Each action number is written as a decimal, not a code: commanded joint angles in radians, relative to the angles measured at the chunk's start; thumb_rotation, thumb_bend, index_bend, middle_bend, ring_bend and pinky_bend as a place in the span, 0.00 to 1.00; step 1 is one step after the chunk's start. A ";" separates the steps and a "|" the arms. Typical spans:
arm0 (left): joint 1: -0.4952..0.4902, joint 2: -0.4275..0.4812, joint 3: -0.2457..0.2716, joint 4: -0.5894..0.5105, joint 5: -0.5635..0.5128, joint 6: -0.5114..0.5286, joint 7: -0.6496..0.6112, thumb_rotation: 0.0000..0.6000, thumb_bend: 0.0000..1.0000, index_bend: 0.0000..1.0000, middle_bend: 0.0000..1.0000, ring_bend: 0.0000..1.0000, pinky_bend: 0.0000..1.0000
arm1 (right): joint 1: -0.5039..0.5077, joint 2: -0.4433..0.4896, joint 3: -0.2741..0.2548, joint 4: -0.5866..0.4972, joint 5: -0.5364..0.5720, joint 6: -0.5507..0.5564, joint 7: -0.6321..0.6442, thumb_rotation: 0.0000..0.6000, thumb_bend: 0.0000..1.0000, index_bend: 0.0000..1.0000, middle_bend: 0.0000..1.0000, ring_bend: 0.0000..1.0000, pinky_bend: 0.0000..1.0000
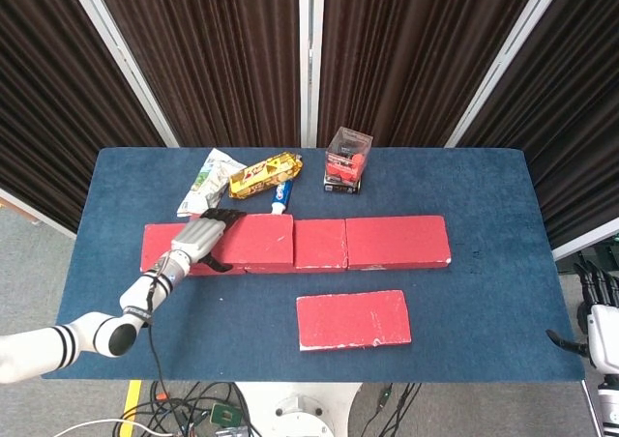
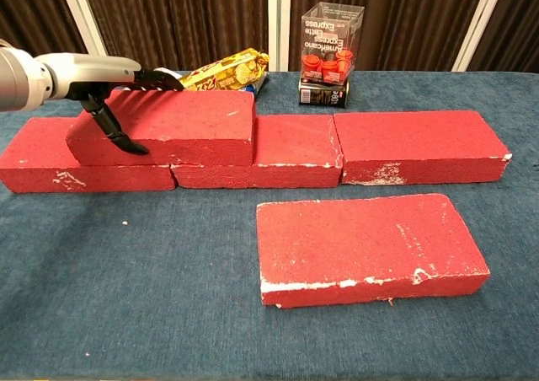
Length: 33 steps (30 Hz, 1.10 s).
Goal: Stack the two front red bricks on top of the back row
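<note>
Here a blue table carries a back row of three red bricks laid end to end from left to right. The left hand grips a fourth red brick, the stacked brick, which lies on top of that row, over the leftmost brick and partly over the middle one. In the chest view the same left hand has its dark fingers hooked over the far upper edge of the stacked brick and its thumb pressed against the near face, so the brick is clasped between them. The front brick, also red, lies flat and alone on the table nearer the robot, well apart from the row and to the right of the middle. Behind the row, near the far edge, stands a clear box holding small red things, and to its left lie a yellow snack packet, a white pouch and a toothpaste tube, close together. The right hand shows only at the far right edge of the head view, off the table; its fingers are spread open.
</note>
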 commanded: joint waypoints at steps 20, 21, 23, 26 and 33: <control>-0.006 0.004 -0.003 -0.007 -0.010 -0.017 -0.018 1.00 0.09 0.00 0.00 0.00 0.00 | 0.000 0.002 0.002 0.001 0.009 -0.005 0.000 1.00 0.00 0.00 0.00 0.00 0.00; -0.006 0.005 -0.003 -0.008 -0.008 -0.020 -0.021 1.00 0.09 0.00 0.00 0.00 0.00 | 0.000 0.002 0.002 0.001 0.009 -0.005 0.000 1.00 0.00 0.00 0.00 0.00 0.00; -0.007 0.008 -0.003 -0.010 -0.005 -0.024 -0.025 1.00 0.09 0.00 0.00 0.00 0.00 | 0.000 0.002 0.002 0.002 0.010 -0.005 0.000 1.00 0.00 0.00 0.00 0.00 0.00; -0.005 0.008 -0.004 -0.011 0.000 -0.021 -0.030 1.00 0.08 0.00 0.00 0.00 0.00 | -0.001 0.002 0.001 0.003 0.010 -0.006 0.001 1.00 0.00 0.00 0.00 0.00 0.00; 0.000 0.001 -0.008 -0.006 0.005 -0.006 -0.038 1.00 0.07 0.00 0.00 0.00 0.00 | -0.001 0.001 0.002 0.003 0.010 -0.004 0.001 1.00 0.00 0.00 0.00 0.00 0.00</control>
